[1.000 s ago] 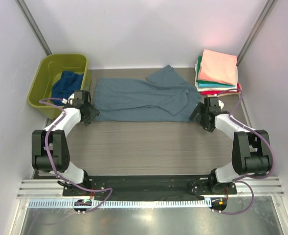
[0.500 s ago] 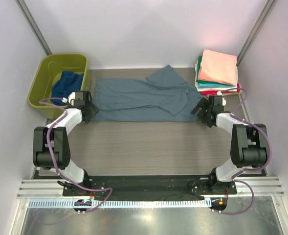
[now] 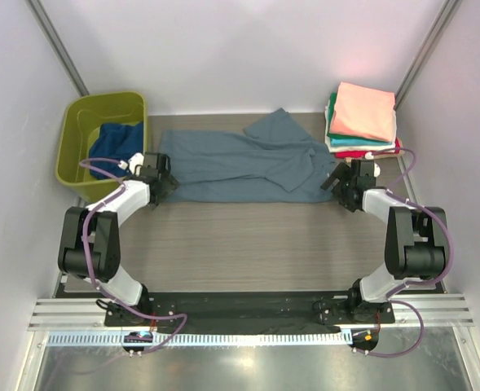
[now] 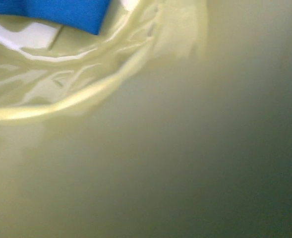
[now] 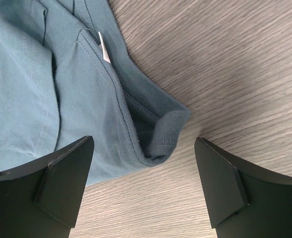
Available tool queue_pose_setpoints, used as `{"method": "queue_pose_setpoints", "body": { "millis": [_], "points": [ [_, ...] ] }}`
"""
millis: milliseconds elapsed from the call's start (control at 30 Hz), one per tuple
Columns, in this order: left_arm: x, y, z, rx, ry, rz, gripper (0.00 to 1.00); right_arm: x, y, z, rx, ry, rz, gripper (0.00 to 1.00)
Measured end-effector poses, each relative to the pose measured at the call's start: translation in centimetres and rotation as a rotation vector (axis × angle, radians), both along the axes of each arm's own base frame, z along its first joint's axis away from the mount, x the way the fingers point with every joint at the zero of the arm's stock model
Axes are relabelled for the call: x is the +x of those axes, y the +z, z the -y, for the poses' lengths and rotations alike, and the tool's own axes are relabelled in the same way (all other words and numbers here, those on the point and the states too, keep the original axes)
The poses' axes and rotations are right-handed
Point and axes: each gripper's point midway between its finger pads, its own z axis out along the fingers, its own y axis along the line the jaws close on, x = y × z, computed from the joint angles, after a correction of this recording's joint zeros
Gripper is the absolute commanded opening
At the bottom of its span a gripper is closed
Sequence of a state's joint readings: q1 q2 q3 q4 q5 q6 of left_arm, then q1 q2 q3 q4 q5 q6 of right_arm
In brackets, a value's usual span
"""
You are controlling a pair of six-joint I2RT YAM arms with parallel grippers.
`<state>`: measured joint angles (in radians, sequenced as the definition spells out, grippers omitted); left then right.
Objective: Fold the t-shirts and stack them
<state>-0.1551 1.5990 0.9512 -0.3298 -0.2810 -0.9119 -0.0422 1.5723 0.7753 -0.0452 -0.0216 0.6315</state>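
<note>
Slippage is the main risk: the right fingers (image 5: 61, 183), spread either side of the collar of the grey-blue shirt (image 3: 231, 167) lying on the counter (image 3: 248, 236), may pinch only one layer. Whether the left fingers (image 3: 160, 181) are spread cannot be told, and the tub (image 3: 70, 142) crowds them. A stack of folded shirts (image 3: 362, 118) sits nearby.

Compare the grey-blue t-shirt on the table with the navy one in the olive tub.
Place: the dusty grey-blue cloth t-shirt lies on the wooden table; the dark navy cloth t-shirt sits in the olive-green plastic tub. Pose: the grey-blue one is spread long, one part folded over; the navy one is bunched up. Shared: neither is on the folded stack.
</note>
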Motion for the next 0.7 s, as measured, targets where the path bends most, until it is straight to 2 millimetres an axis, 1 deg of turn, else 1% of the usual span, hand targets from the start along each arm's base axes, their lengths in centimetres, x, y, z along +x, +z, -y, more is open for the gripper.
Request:
{"method": "queue_pose_setpoints", "body": {
  "millis": [133,233,300,367,400,467,533,567,633,700],
  "points": [
    [-0.7,-0.2,-1.4,0.064,0.03,-0.041,0.79,0.1,0.0,0.0,0.003,0.002,0.007,0.89],
    [-2.3,-0.3,-3.5,0.111,0.084,-0.097,0.81,0.1,0.1,0.0,0.006,0.003,0.012,0.89],
    [-3.4,0.2,-5.0,0.139,0.125,-0.121,0.85,0.2,0.1,-0.1,0.01,0.006,0.015,0.89],
    [-4.1,1.1,-6.3,0.148,0.163,-0.121,0.84,0.2,0.1,-0.2,0.015,0.009,0.016,0.89],
    [-4.2,1.3,-6.7,0.149,0.174,-0.123,0.81,0.2,0.1,-0.2,0.017,0.011,0.016,0.88],
    [-4.5,1.6,-7.2,0.151,0.186,-0.136,0.81,0.2,0.1,-0.3,0.021,0.014,0.017,0.88],
    [-4.7,1.8,-7.2,0.162,0.184,-0.147,0.82,0.2,0.2,-0.4,0.024,0.017,0.019,0.88],
    [-4.7,2.1,-6.7,0.179,0.168,-0.145,0.83,0.2,0.2,-0.4,0.025,0.018,0.021,0.88],
    [-4.5,2.9,-5.1,0.208,0.118,-0.116,0.84,0.2,0.2,-0.4,0.027,0.02,0.023,0.88],
    [-4.2,4.4,-2.3,0.221,0.039,-0.062,0.84,0.2,0.2,-0.5,0.028,0.021,0.025,0.88]
  ]
}}
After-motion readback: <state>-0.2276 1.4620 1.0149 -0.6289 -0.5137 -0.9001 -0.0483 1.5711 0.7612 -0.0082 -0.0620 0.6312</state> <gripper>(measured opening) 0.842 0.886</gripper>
